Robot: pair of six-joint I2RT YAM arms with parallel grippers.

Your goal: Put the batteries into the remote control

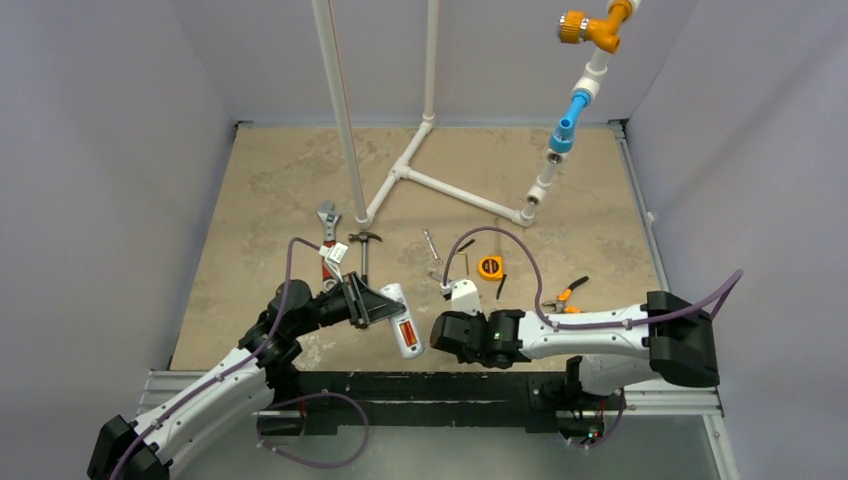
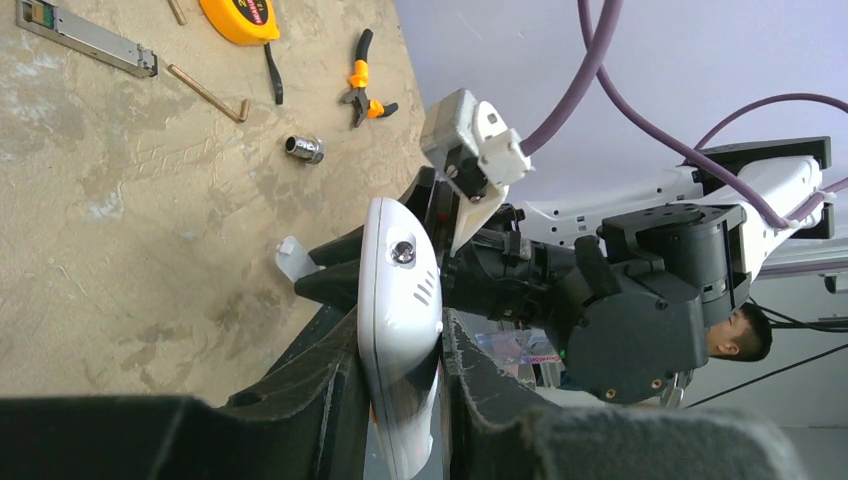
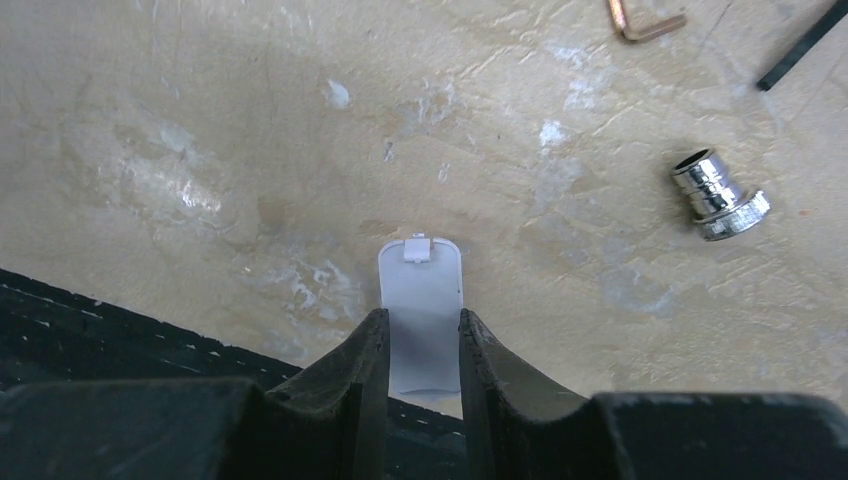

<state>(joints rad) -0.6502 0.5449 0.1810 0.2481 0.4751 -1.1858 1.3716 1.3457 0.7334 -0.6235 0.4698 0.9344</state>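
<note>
Left gripper (image 2: 400, 360) was clamped on the remote (image 2: 398, 290), held aloft, an orange battery (image 1: 406, 333) showing in its open back. Right gripper (image 3: 420, 325) pinched the cover (image 3: 420, 280). Loading looked done; refitting next would call for lining the cover's tab up with the recess.

Bright, even light; soft shadows, near foreground blurred.
</note>
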